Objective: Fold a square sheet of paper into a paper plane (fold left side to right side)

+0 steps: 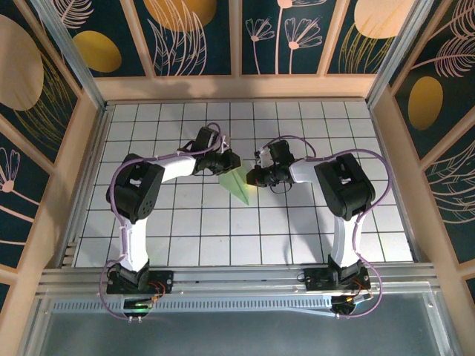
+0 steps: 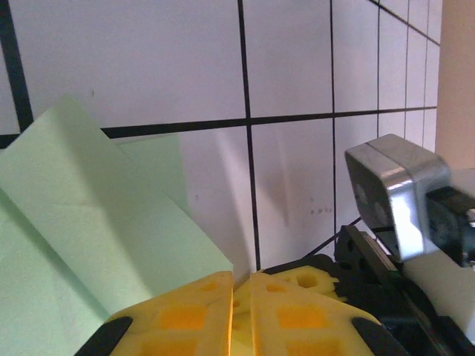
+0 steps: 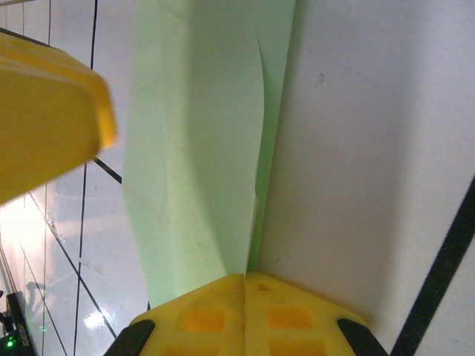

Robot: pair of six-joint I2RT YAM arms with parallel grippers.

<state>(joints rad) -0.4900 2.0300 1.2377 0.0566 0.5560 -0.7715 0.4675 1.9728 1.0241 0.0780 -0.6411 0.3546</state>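
The right gripper (image 3: 245, 280) pinched the edge of the pale-green paper plane (image 1: 239, 184). The left gripper (image 2: 239, 285) had its fingers nearly shut at the plane's 11 o'clock corner, grip unclear. The left arm (image 1: 137, 189) and right arm (image 1: 345, 185) bent inward from 6 o'clock to meet mid-table, over white grid tiles (image 1: 185, 237) inside dark flower-painted panels (image 1: 193, 30).

- No writing, label, brand, number or sign can be read anywhere.
- The folded sheet of paper (image 1: 239, 185) is plain pale green on every face that shows.
- The white grid tiles (image 1: 185, 245) carry only black lines.
- The wall panels (image 1: 194, 41) bear drawn leaves, flowers and golden ovals, with no lettering.
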